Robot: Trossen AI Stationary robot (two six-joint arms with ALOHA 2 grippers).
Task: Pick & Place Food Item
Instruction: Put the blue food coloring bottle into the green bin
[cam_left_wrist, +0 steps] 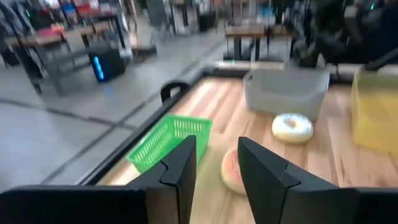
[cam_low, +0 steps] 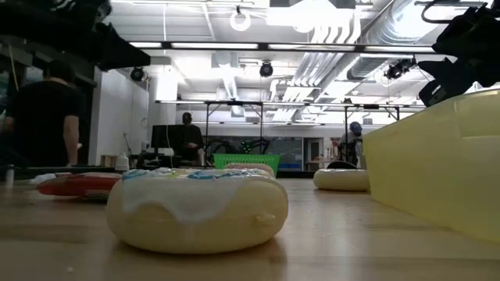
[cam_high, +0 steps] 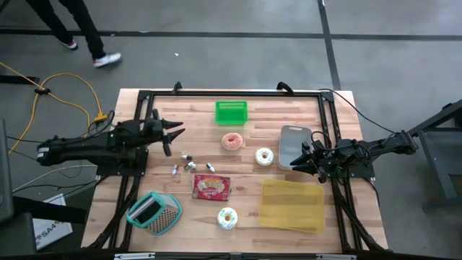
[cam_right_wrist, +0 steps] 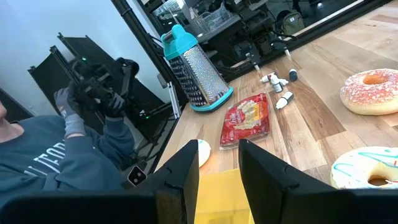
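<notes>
We see a wooden plank surface, a glossy iced doughnut, a translucent yellow plastic bin, a green plastic mesh basket and a perforated metal grater.

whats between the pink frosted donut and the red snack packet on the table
In the high view, only bare wood lies between the pink frosted donut and the red snack packet. The small bottles sit just off to the left of that stretch.

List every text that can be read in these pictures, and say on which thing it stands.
"SA4": white label on the floor beside the table's left edge; the rest is cut off.
Red food packet: has print, too blurred to read.
Grey sweatshirt of the person: letters, partly hidden, not readable.
</notes>
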